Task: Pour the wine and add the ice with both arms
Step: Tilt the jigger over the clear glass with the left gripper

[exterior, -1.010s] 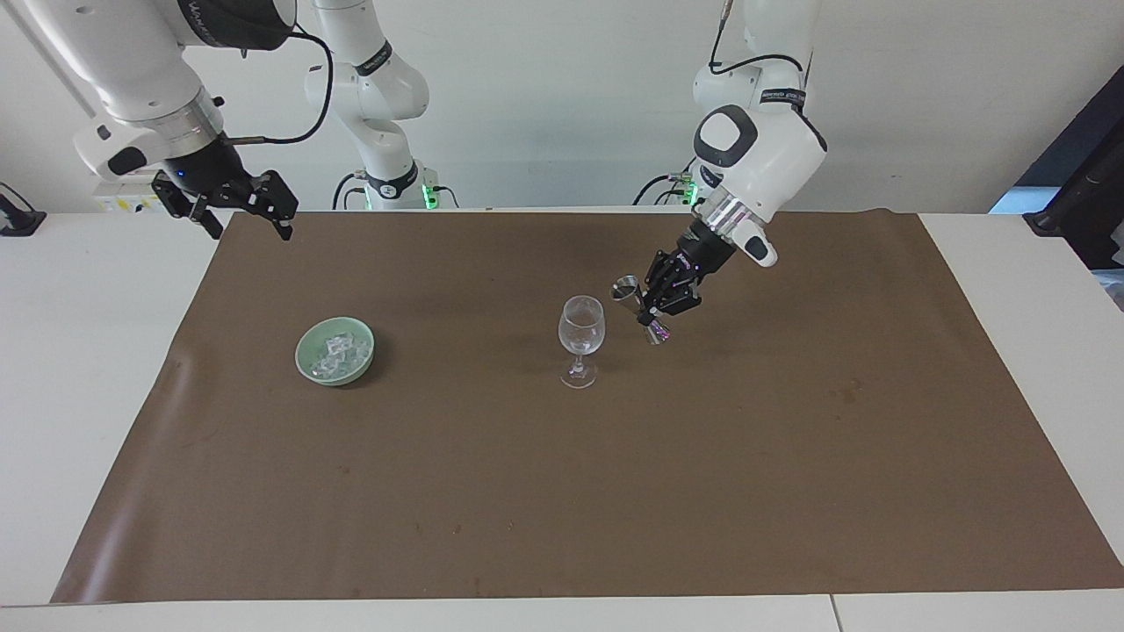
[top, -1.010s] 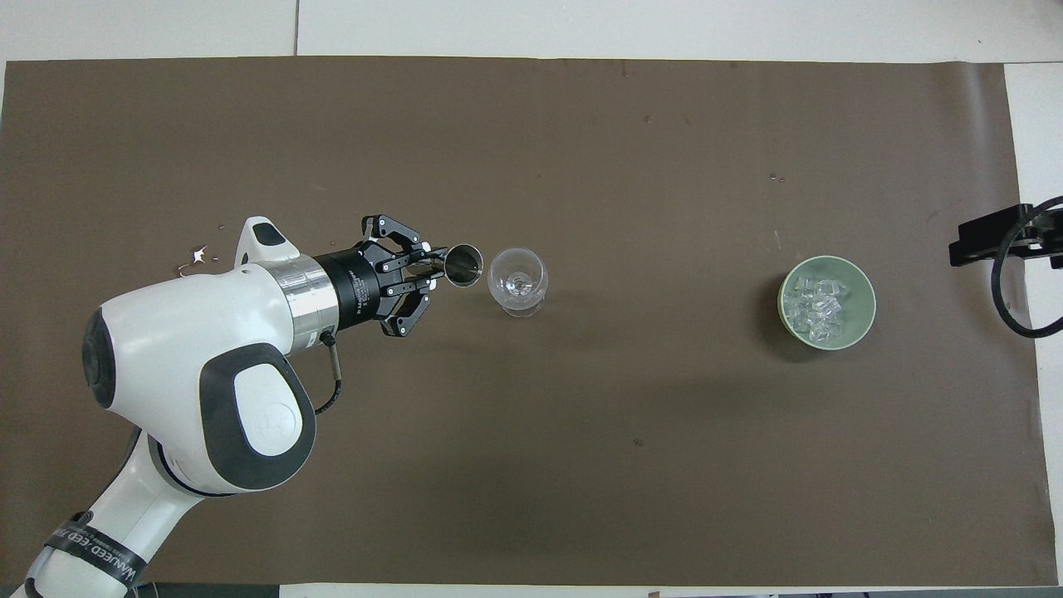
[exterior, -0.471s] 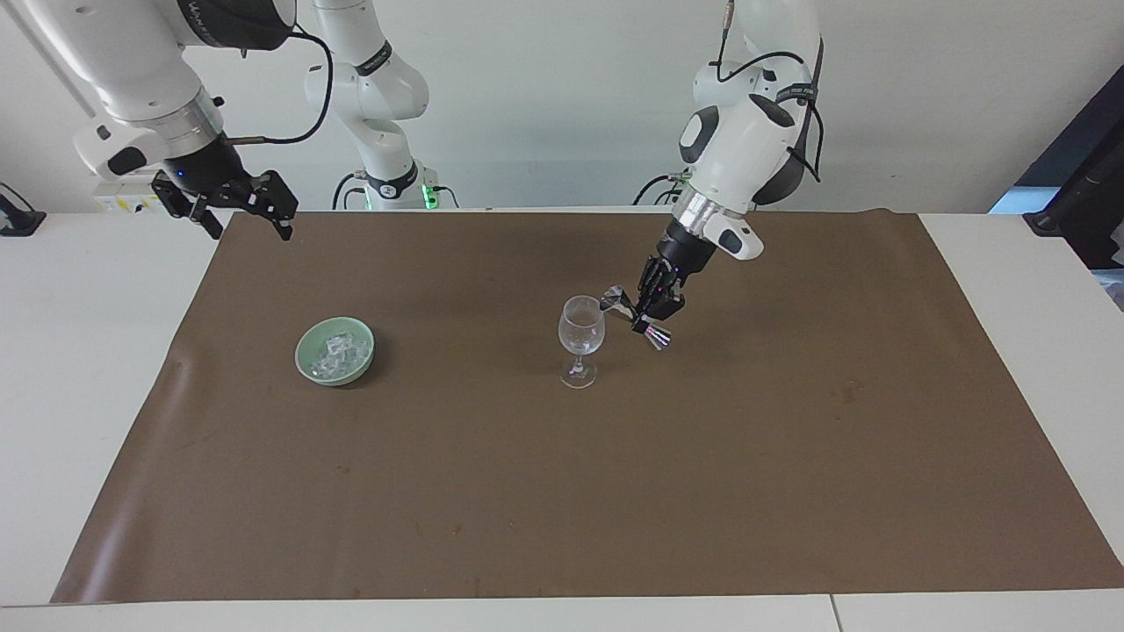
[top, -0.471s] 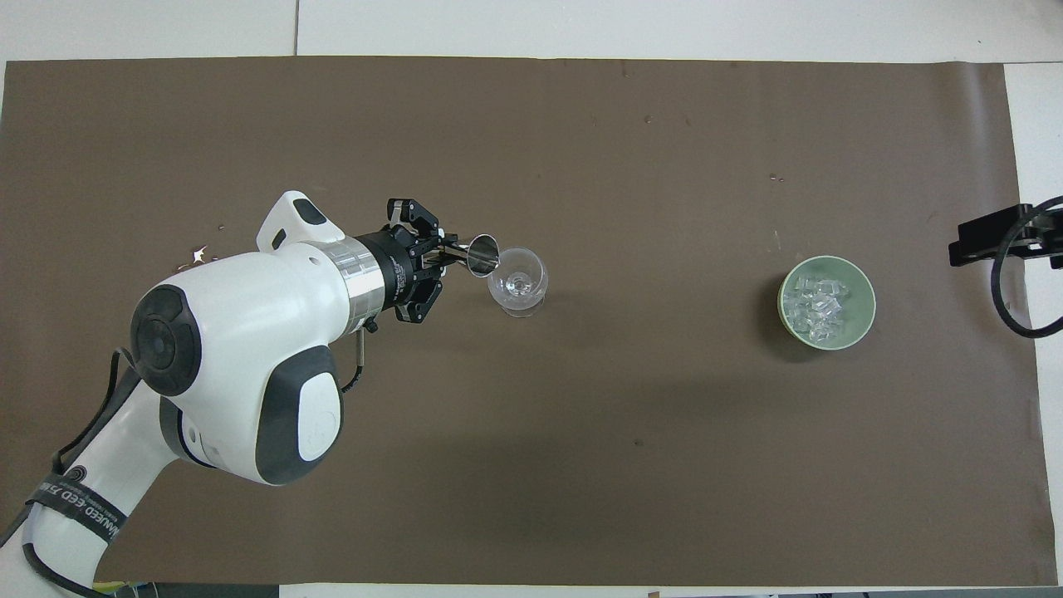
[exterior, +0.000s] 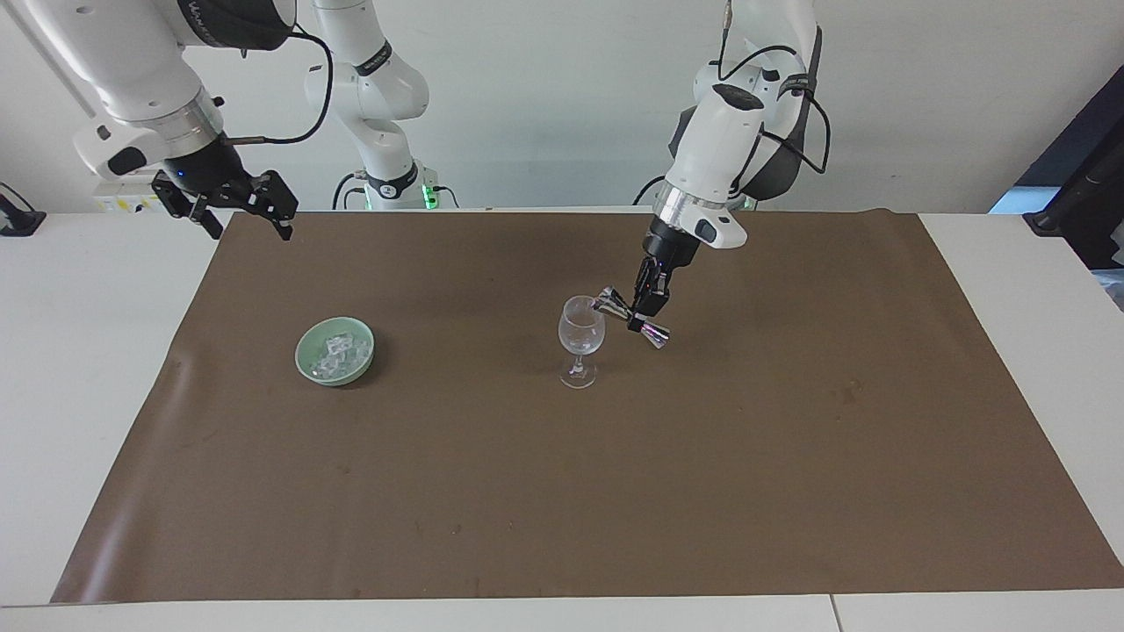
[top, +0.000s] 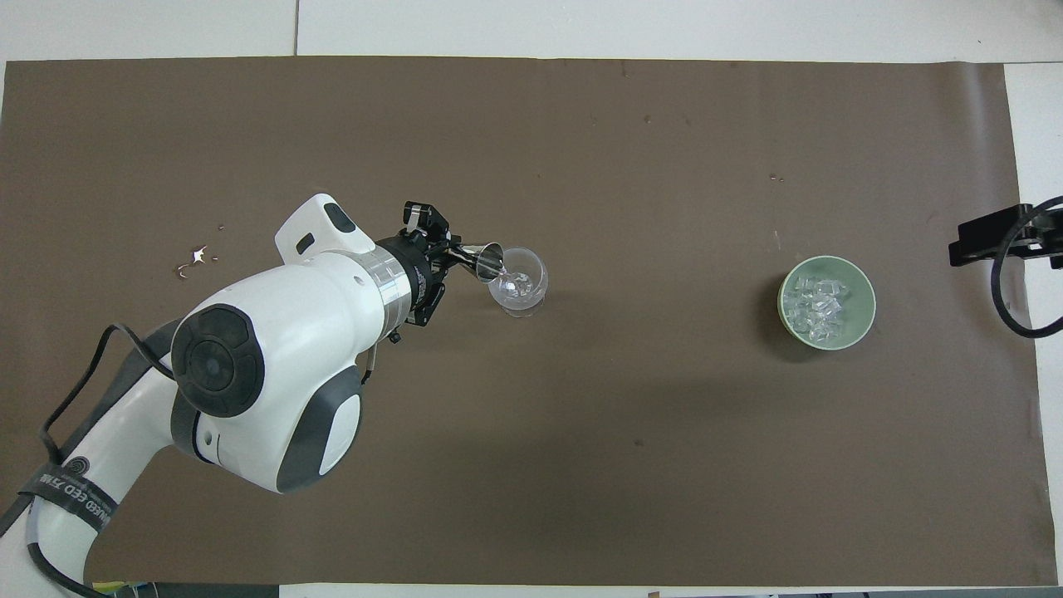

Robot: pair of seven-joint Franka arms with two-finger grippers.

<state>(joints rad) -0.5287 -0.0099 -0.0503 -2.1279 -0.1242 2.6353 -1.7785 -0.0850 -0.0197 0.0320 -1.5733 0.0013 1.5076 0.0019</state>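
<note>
A clear wine glass point(exterior: 580, 337) stands upright on the brown mat point(exterior: 790, 456); it also shows in the overhead view point(top: 520, 282). My left gripper point(exterior: 647, 304) point(top: 444, 252) is shut on a silver jigger point(exterior: 629, 317) point(top: 484, 260), tipped sideways with its mouth at the glass's rim. The ice point(exterior: 335, 353) point(top: 818, 307) lies as several clear cubes in a pale green bowl point(exterior: 307, 364) point(top: 865, 320) toward the right arm's end. My right gripper point(exterior: 237, 209) waits open and empty, raised over the mat's edge, well apart from the bowl; only part of it shows in the overhead view point(top: 992, 237).
The brown mat point(top: 581, 465) covers most of the white table point(exterior: 88, 369). A few small glinting specks point(top: 198, 256) lie on the mat toward the left arm's end.
My left wrist has rolled and moved closer to the glass, tipping the jigger further sideways at the rim. The right arm has not moved.
</note>
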